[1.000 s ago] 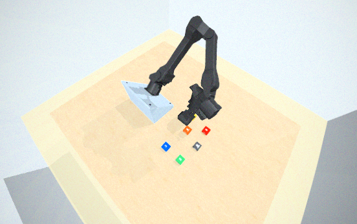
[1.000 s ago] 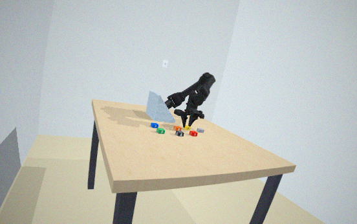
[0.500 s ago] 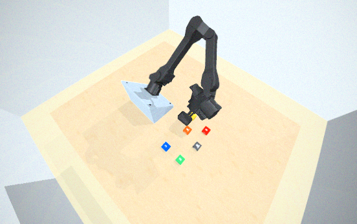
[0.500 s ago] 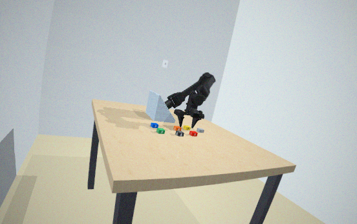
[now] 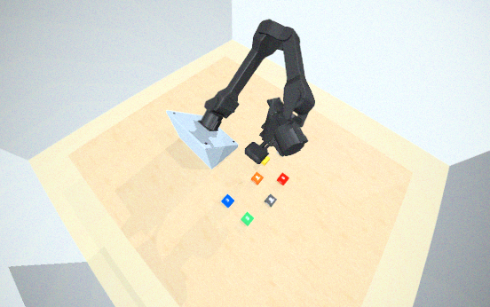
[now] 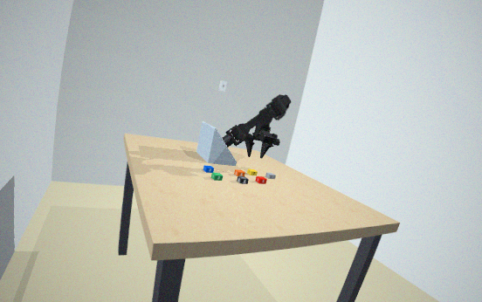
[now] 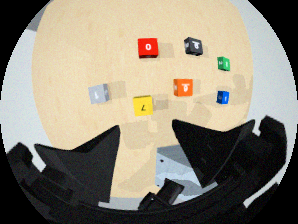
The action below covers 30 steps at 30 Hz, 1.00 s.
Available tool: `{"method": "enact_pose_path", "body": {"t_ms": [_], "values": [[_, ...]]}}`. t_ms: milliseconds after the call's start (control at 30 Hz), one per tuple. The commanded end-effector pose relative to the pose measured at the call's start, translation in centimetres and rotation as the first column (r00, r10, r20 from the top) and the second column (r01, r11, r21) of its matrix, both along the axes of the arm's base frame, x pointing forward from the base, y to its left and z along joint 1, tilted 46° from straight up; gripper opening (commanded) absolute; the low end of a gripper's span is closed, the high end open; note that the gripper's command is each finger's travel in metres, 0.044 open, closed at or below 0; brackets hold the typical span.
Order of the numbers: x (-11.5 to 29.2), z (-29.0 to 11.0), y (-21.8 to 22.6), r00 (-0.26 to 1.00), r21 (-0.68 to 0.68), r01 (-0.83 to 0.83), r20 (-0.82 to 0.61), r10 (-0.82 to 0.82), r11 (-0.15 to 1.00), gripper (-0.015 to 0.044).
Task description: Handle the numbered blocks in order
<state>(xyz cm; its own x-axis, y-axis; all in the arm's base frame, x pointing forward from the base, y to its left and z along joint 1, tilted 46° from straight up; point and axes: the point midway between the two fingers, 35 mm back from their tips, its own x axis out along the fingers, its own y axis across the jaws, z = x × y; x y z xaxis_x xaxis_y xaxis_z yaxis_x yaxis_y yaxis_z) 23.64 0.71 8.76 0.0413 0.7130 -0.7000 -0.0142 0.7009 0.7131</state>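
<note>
Several small coloured blocks with printed digits lie on the table. The yellow block (image 5: 265, 161) (image 6: 252, 172) (image 7: 141, 106) lies free on the table, just below my gripper (image 6: 256, 154) (image 7: 149, 137). The gripper hangs a little above it, open and empty. Nearby are the orange block (image 5: 256, 178) (image 6: 239, 173) (image 7: 182, 87), the red block (image 5: 282, 178) (image 6: 261, 179) (image 7: 148, 48), the dark grey block (image 5: 270, 200) (image 6: 242, 179) (image 7: 193, 44), the blue block (image 5: 227, 200) (image 6: 208, 168) (image 7: 222, 98) and the green block (image 5: 247, 218) (image 6: 216, 176) (image 7: 224, 63). A light grey block (image 6: 270, 175) (image 7: 99, 94) is hidden behind the arm in the top view.
The arm stands on a pale blue wedge-shaped base (image 5: 204, 139) (image 6: 211, 146) behind the blocks. The wooden table (image 5: 133, 231) (image 6: 262, 218) stretches wide around the cluster.
</note>
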Motion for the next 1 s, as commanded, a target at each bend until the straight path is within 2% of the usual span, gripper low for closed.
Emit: {"method": "enact_pose_path", "body": {"t_ms": [0, 100, 433, 633, 833, 967], "values": [[-0.3, 3.2, -3.3, 1.000, -0.004, 0.002, 0.011, -0.002, 1.000, 0.0190], [-0.3, 3.3, -3.4, 1.000, -0.004, 0.002, 0.011, -0.002, 1.000, 0.0120], [-0.2, 3.3, -3.5, 1.000, -0.004, 0.002, 0.011, -0.002, 1.000, 0.0120], [5.2, 1.7, -6.8, 1.000, -0.006, 0.002, 0.015, -0.002, 1.000, 0.0120], [10.7, -2.0, -10.2, 1.000, -0.009, 0.002, 0.019, -0.002, 1.000, 0.0120], [11.9, -3.1, -10.9, 1.000, -0.010, 0.002, 0.020, -0.002, 1.000, 0.0120]]}}
